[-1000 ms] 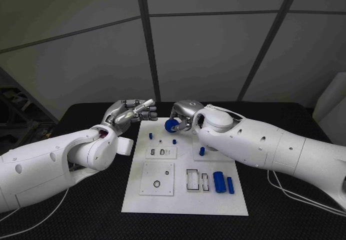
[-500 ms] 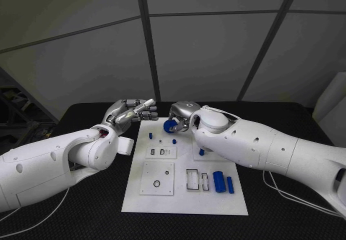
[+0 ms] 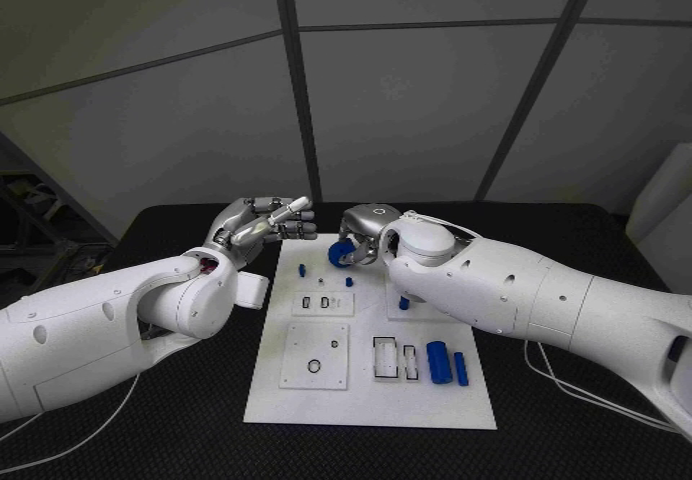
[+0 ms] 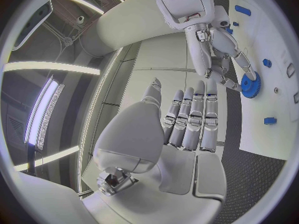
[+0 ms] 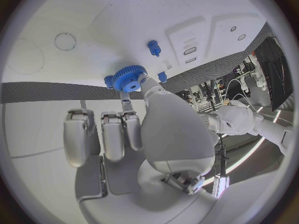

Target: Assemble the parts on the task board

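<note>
Head view: going from left to right, the left hand point(image 3: 264, 224) is seen raised just off the task board's point(image 3: 274, 400) far left corner, over the black table point(image 3: 173, 420). Its fingers are held straight and close together, with nothing between them, as is confirmed in the left wrist view point(image 4: 187, 129); it is judged to be kept clear so that the other hand has room to work.

On the board itself, two small blue pegs point(image 3: 302, 270) are stood near the far edge, and shallow recessed plates point(image 3: 323, 304) are set along the middle, presumably as seats for the parts. Two blue cylinders point(image 3: 438, 363) are laid side by side close to the near right corner, beside a rectangular slot point(image 3: 387, 360), where they are judged to be waiting for their turn.

A blue gear point(image 3: 342, 253) is pinched at its rim by the right hand point(image 3: 369, 234) above the board's far edge. In the right wrist view the gear point(image 5: 129, 78) is seen gripped between thumb and fingertips, the remaining fingers point(image 5: 102, 134) being curled in below. Such a light edge grip is judged to leave the central hole free, so that the gear can be lowered onto a post.
</note>
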Controlling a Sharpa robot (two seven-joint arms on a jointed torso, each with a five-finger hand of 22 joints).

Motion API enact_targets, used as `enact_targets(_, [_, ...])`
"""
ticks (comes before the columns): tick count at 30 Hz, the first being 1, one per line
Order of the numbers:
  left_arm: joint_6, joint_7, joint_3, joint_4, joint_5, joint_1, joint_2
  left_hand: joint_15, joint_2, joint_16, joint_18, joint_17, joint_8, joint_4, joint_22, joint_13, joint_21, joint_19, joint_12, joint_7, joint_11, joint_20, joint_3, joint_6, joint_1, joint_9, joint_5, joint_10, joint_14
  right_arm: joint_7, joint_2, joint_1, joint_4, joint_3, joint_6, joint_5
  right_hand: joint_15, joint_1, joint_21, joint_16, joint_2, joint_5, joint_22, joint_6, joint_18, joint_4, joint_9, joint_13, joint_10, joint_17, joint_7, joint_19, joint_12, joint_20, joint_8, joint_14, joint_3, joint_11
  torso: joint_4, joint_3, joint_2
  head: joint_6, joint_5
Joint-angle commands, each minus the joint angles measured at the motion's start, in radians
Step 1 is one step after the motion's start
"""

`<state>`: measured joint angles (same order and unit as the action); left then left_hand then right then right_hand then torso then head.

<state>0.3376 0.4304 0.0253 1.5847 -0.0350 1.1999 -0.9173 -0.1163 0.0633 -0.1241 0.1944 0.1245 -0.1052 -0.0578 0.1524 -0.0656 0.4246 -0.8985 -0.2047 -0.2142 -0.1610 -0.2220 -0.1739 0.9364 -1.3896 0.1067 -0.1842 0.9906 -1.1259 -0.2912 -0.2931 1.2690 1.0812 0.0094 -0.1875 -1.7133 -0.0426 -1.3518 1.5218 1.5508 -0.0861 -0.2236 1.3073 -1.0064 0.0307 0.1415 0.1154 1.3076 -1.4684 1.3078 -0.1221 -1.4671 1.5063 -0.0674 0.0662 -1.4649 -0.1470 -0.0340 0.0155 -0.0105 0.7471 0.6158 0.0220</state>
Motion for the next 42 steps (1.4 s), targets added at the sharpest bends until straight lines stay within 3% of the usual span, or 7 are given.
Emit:
enact_targets(1, [-0.008,0.002,0.001,0.001,-0.004,0.001,0.001,-0.003,0.011,0.006,-0.014,0.001,0.004,0.003,-0.001,0.0,-0.003,0.005,0.007,0.001,-0.003,-0.002,0.0,0.004,0.003,-0.001,0.004,0.004,0.001,0.002,0.001,0.002,-0.001,-0.001,0.023,-0.008,0.011,0.008,0.0,0.001,-0.015,0.006,0.16,0.021,-0.008,0.001,-0.007,0.189,-0.048,0.217,-0.002,-0.045,-0.008,-0.01,-0.006,-0.095,0.01,-0.008,-0.0001,-0.0006,0.0,0.001,0.0])
enact_targets(9, [-0.009,0.001,0.001,0.0,-0.004,0.002,0.001,-0.003,0.011,0.006,-0.014,0.001,0.004,0.003,-0.001,0.0,-0.003,0.005,0.007,0.001,-0.003,-0.002,0.0,0.004,0.003,-0.001,0.004,0.004,0.001,0.006,0.003,0.002,-0.004,-0.002,0.015,0.003,0.025,0.036,0.0,0.002,-0.031,0.091,0.162,0.105,-0.009,0.02,-0.03,0.18,-0.039,0.219,-0.019,-0.046,-0.019,-0.025,-0.004,-0.095,0.026,-0.024,0.0001,-0.0005,0.0,0.002,0.0])
enact_targets(21, [-0.007,0.0,0.001,0.0,-0.004,0.002,0.0,-0.003,0.011,0.006,-0.014,0.001,0.004,0.003,-0.001,0.0,-0.003,0.005,0.007,0.001,-0.003,-0.002,0.0,0.004,0.003,-0.001,0.004,0.004,0.001,0.01,0.0,0.001,-0.01,-0.003,0.051,0.043,0.028,0.115,0.001,0.004,-0.02,0.079,0.165,0.096,-0.009,0.113,-0.036,0.183,-0.041,0.223,-0.019,-0.048,-0.016,-0.029,0.0,-0.096,0.032,-0.026,0.0002,-0.0002,0.0,0.004,0.001])
enact_targets(26, [-0.007,0.0,0.001,0.0,-0.004,0.002,-0.001,-0.003,0.011,0.006,-0.014,0.001,0.004,0.003,-0.001,0.0,-0.003,0.005,0.007,0.001,-0.003,-0.002,0.0,0.004,0.003,-0.001,0.004,0.004,0.001,0.019,-0.015,-0.001,0.001,-0.003,-0.035,0.061,0.027,0.121,0.002,0.005,-0.004,0.048,0.168,0.087,-0.01,0.13,-0.036,0.19,-0.046,0.226,-0.017,-0.05,-0.01,-0.029,0.002,-0.097,0.023,-0.024,-0.0002,-0.0009,0.0,0.002,0.001])
enact_targets(30, [-0.008,0.0,0.001,0.0,-0.004,0.001,-0.003,-0.003,0.011,0.007,-0.014,0.001,0.004,0.004,-0.001,0.0,-0.003,0.005,0.008,0.0,-0.003,-0.002,0.0,0.004,0.003,-0.001,0.004,0.004,0.001,0.089,-0.064,-0.003,0.039,-0.003,-0.169,0.127,0.025,0.092,0.0,0.003,-0.015,0.031,0.165,0.085,-0.009,0.107,-0.038,0.191,-0.047,0.222,-0.017,-0.048,-0.009,-0.027,0.0,-0.096,0.018,-0.023,-0.0047,-0.0015,-0.002,-0.001,0.002])
enact_targets(34, [-0.008,0.001,0.001,-0.001,-0.004,0.001,-0.007,-0.003,0.011,0.007,-0.014,0.001,0.004,0.004,-0.001,0.0,-0.003,0.005,0.008,0.0,-0.003,-0.002,0.0,0.004,0.003,-0.001,0.004,0.004,0.001,0.181,-0.14,-0.003,0.098,-0.002,-0.236,0.22,0.026,0.078,-0.005,0.0,-0.021,0.03,0.155,0.088,-0.007,0.096,-0.039,0.184,-0.042,0.215,-0.018,-0.042,-0.016,-0.027,-0.002,-0.094,0.016,-0.023,-0.0088,-0.0025,-0.003,-0.005,0.003])
enact_targets(42, [-0.009,0.001,0.001,-0.004,-0.004,0.001,-0.015,-0.003,0.011,0.008,-0.014,0.001,0.005,0.005,-0.001,0.0,-0.003,0.005,0.008,0.0,-0.003,-0.002,-0.001,0.004,0.002,-0.001,0.004,0.004,0.001,0.33,-0.33,-0.002,0.181,-0.002,-0.187,0.46,0.024,0.02,-0.035,-0.02,-0.036,0.047,0.1,0.075,0.005,0.058,-0.039,0.163,-0.023,0.174,-0.015,-0.009,-0.041,-0.026,0.003,-0.083,0.006,-0.021,-0.0234,-0.0062,-0.008,-0.012,0.011])
